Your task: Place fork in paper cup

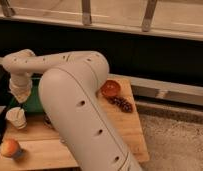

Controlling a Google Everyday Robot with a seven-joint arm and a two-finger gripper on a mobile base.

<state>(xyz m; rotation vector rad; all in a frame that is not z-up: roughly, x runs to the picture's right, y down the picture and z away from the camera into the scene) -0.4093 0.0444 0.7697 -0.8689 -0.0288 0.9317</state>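
Note:
The paper cup (16, 118) is small and cream-white and stands upright near the left edge of the wooden table (126, 131). My gripper (20, 94) hangs at the end of the pale arm, directly above the cup. It is shut on the fork (20, 106), a thin pale sliver that points down from the gripper to the cup's rim. I cannot tell whether the fork's tip is inside the cup. My large arm link (77, 115) hides the middle of the table.
A round orange-pink fruit (10, 148) lies at the front left. A red-orange bowl (111, 89) and a dark bunch of grapes sit at the back right. A green object (33, 103) lies behind the cup. A dark wall and a railing stand behind the table.

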